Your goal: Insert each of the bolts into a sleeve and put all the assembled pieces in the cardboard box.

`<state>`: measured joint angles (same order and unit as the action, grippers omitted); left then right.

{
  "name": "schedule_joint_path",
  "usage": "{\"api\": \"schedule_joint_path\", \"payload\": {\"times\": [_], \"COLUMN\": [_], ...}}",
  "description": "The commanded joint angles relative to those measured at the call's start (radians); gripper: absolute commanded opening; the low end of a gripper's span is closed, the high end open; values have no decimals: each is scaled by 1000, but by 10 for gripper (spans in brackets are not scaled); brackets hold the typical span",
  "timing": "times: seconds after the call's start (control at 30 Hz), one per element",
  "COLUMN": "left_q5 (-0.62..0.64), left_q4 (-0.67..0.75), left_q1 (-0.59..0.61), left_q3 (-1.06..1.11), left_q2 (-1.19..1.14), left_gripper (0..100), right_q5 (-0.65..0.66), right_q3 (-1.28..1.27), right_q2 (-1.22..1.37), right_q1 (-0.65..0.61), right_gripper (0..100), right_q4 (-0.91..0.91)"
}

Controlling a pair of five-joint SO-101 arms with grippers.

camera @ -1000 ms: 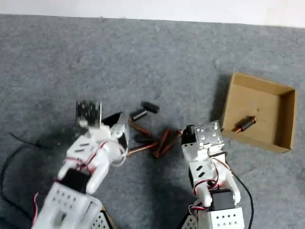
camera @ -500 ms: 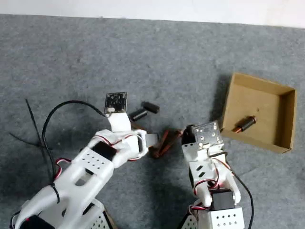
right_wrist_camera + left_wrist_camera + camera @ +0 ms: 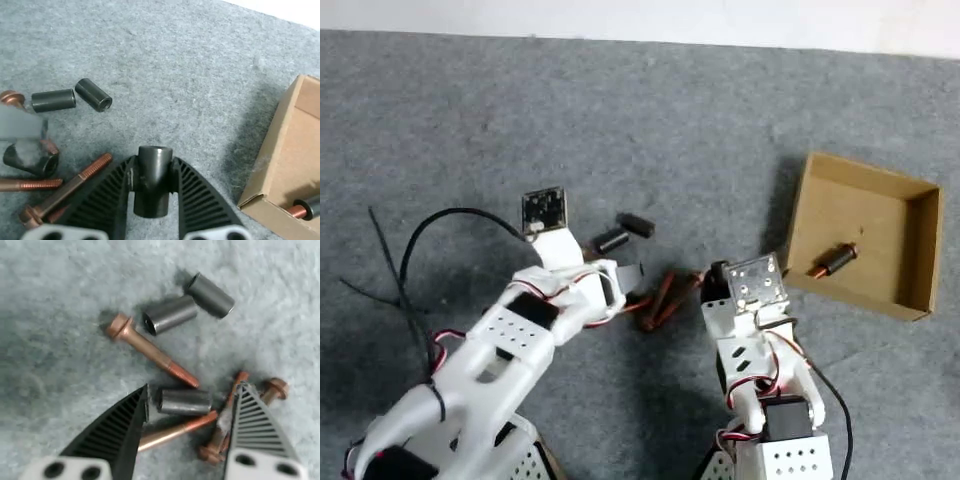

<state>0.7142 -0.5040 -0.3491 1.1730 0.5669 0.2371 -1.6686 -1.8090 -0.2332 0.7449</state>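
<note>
— Fingers (image 3: 117, 437) of the left gripper (image 3: 194, 389): how do they stand?

— Spread wide, with nothing gripped. A loose sleeve (image 3: 185, 401) lies on its side between the two tips, closer to the dark finger. Whether that tip touches it cannot be told.

— And around that sleeve?

— A copper bolt (image 3: 175, 432) lies just beside it on the gripper's side, its threaded end pointing toward the pale finger. A second bolt (image 3: 152, 352) slants on the far side, its tip close to the sleeve. Two further bolts (image 3: 219, 439) lie by the pale finger, partly hidden behind it. Beyond them, two more sleeves (image 3: 170, 314) rest close together.

— What about the right gripper (image 3: 153, 167)?

— Its fingers (image 3: 107, 195) are closed on a held sleeve (image 3: 154, 155). The sleeve runs along them, and its open end pokes past the tips. The gripper sits between the scattered bolts and the cardboard box (image 3: 920, 250).

— And the box?

— It rests on the grey carpet (image 3: 620, 120), well apart from the loose parts. One assembled piece (image 3: 835, 260), a bolt in a sleeve, lies inside near the wall facing the arms.
</note>
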Motion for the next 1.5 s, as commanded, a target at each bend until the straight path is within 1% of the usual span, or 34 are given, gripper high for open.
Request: {"api": "schedule_joint_path", "payload": {"times": [0.0, 0.13, 0.23, 0.3, 0.53, 0.67, 0.77, 0.9, 0.97, 1.07, 1.23, 1.33, 1.47], "left_q5": [9, 9, 78, 97, 101, 170, 176, 178, 189, 229, 242, 242, 242], "left_q4": [41, 43, 43, 43, 43, 48, 49, 38, -9, -135, -334, -384, -393], "left_q1": [21, 27, 79, 105, 111, 133, 159, 159, 160, 160, 154, 153, 153], "left_q3": [-67, -173, -242, -277, -321, -321, -331, -404, -452, -555, -668, -690, -691], "left_q2": [-104, -280, -377, -418, -473, -475, -479, -570, -615, -667, -723, -730, -730], "left_gripper": [252, 252, 252, 252, 256, 257, 256, 252, 252, 252, 252, 252, 252], "right_q5": [9, 9, 9, 9, 9, 9, 9, 9, 9, 9, 11, 11, 11], "right_q3": [-36, -36, -36, -36, -36, -36, -36, -36, -36, -36, -36, -36, -36], "right_q2": [-16, -16, -16, -16, -16, -16, -16, -16, -16, -16, -16, -16, -16], "right_q1": [12, 12, 12, 12, 12, 12, 8, 8, 8, 8, 8, 8, 8], "right_gripper": [5, 5, 5, 5, 5, 5, 5, 5, 5, 5, 5, 5, 5], "right_q4": [-36, -36, -36, -36, -36, -36, -36, -36, -36, -36, -36, -38, -39]}}
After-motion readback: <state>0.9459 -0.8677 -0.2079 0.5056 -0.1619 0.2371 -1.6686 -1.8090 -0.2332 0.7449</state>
